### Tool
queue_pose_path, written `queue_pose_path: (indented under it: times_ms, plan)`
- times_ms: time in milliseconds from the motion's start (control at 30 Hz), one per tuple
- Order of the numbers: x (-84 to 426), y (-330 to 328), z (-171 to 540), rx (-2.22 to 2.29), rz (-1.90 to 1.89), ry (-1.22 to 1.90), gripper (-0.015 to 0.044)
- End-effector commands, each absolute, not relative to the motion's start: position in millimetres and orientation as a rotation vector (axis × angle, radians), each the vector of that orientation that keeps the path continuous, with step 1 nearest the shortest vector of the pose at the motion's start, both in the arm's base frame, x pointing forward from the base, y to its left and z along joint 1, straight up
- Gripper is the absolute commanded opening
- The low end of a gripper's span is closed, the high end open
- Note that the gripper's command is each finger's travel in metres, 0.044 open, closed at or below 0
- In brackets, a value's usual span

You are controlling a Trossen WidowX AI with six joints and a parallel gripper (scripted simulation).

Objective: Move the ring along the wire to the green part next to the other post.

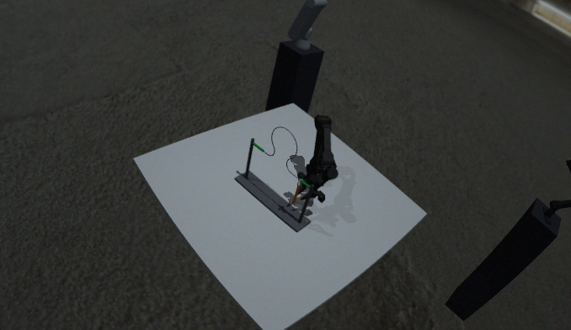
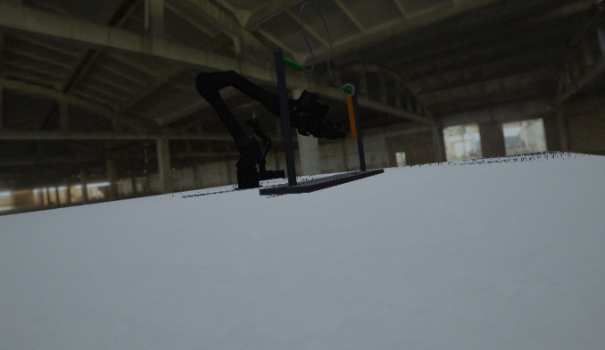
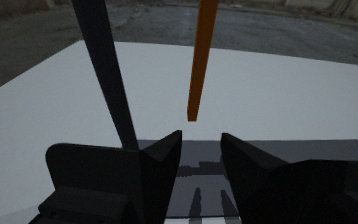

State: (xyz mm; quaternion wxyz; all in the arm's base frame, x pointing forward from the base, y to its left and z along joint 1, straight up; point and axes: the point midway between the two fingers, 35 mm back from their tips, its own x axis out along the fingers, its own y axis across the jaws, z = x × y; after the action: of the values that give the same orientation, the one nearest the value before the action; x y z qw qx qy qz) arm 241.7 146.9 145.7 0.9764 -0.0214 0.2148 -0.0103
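The orange handle (image 1: 296,194) (image 2: 352,117) (image 3: 201,65) hung straight ahead of the fingertips, beyond them and outside their gap; in the wrist view its lower end stood past the tips, roughly in line with the space between them. Its long axis ran close to upright, crossways to the jaws' forward reach, with only a slight lean in the wrist view. Above the jaws' height, at the handle's top, the ring (image 2: 348,89) sat round the green sleeve (image 1: 305,183) (image 2: 347,89) of the wire, near the post. That nearer post (image 1: 306,204) (image 2: 359,129) (image 3: 106,75) rose to the left of the handle as the wrist camera looked out over the jaws, its lower part passing out of sight behind the left-hand finger. The gripper (image 1: 312,198) (image 2: 343,136) (image 3: 201,137) was released, its fingers parted with nothing between them. The single arm lay on the handle's near side, so the way out was judged to be straight back from the handle, away from ring and post. The thin grey wire (image 1: 287,167) (image 2: 330,56) climbed from the sleeve, above the jaws, and a rising or sideways retreat could have brushed it. The other green sleeve (image 1: 258,146) (image 2: 293,64), by the far post (image 1: 249,158) (image 2: 285,119), bore no ring.
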Motion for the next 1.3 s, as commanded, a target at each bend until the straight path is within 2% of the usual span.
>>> queue_pose_path:
  times_ms: [0,433,1267]
  plan:
    - [235.3,148.9,150.6,-0.034,-0.023,0.43,0.016]
    - [199.7,148.2,167.2,-0.034,-0.025,0.425,0.016]
    - [199.2,148.1,167.5,-0.035,-0.025,0.424,0.016]
